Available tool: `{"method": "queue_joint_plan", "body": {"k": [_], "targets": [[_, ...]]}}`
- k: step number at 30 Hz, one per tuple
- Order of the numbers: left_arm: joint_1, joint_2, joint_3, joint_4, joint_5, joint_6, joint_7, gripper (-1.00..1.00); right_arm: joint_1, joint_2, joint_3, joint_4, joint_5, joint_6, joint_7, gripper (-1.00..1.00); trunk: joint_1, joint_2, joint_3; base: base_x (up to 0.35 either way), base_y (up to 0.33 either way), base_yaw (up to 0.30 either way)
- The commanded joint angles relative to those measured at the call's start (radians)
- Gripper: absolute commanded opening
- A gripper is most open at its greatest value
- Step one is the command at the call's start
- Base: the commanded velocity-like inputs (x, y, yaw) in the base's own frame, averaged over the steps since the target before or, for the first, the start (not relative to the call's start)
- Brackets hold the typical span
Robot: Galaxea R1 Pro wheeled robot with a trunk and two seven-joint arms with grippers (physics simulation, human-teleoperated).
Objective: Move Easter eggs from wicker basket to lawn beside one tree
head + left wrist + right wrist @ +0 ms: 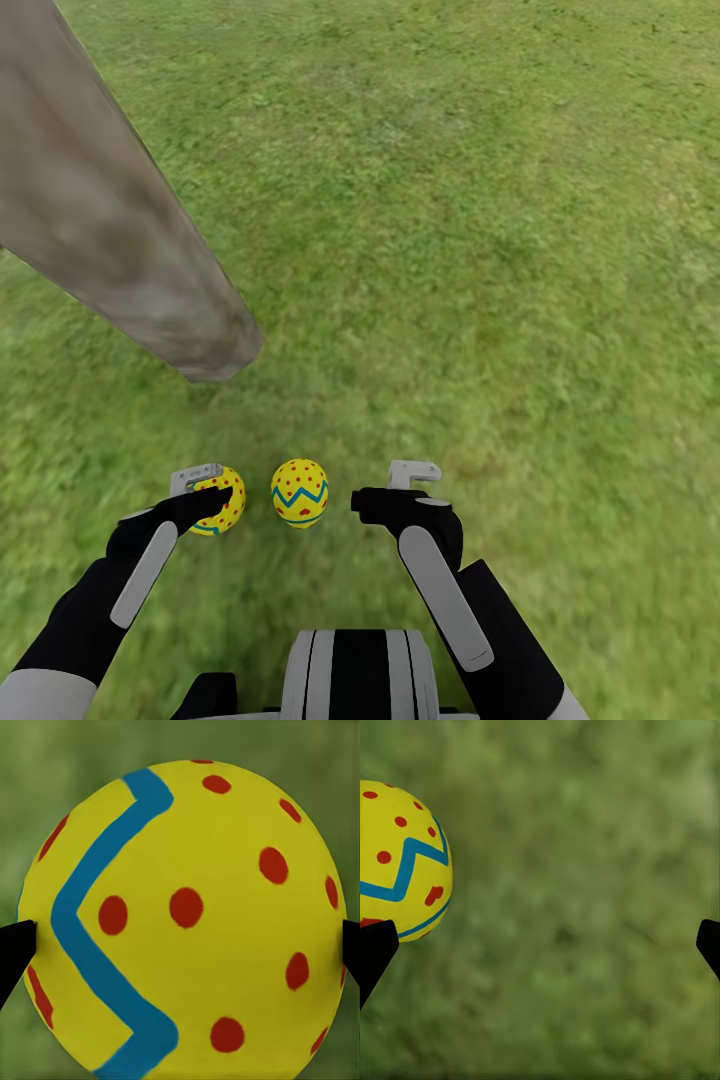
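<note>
Head view showed lawn [480, 250] all around, with a tree trunk [110, 220] at ten o'clock. Toward six o'clock, the left gripper [205, 488] pinched one egg [226, 502]; another egg [300, 492] lay beside it. The right gripper [385, 490] hung spread, holding nothing.
</note>
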Motion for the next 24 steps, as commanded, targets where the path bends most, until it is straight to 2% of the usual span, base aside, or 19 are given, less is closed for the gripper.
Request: {"method": "queue_joint_plan", "body": {"k": [1,17,20,24], "targets": [[0.000,0.001,-0.002,0.024,0.017,-0.001,0.009,1.00,-0.001,0.000,0.001,-0.001,-0.009,0.003,-0.011,1.00,0.000,0.000,-0.001,0.000,0.000,0.000],[0.000,0.001,-0.002,0.018,0.017,-0.002,0.009,1.00,-0.001,0.000,0.001,-0.001,-0.009,0.003,-0.010,1.00,0.000,0.000,-0.001,0.000,0.000,0.000],[0.000,0.001,-0.001,0.019,0.017,0.000,0.009,1.00,-0.001,0.000,0.001,-0.001,-0.009,0.003,-0.010,1.00,-0.001,0.001,0.011,0.000,0.000,0.000],[0.000,0.001,-0.001,0.017,0.017,0.000,0.009,1.00,-0.001,0.000,0.001,-0.001,-0.009,0.003,-0.010,1.00,-0.001,0.001,0.011,0.000,0.000,0.000]]}}
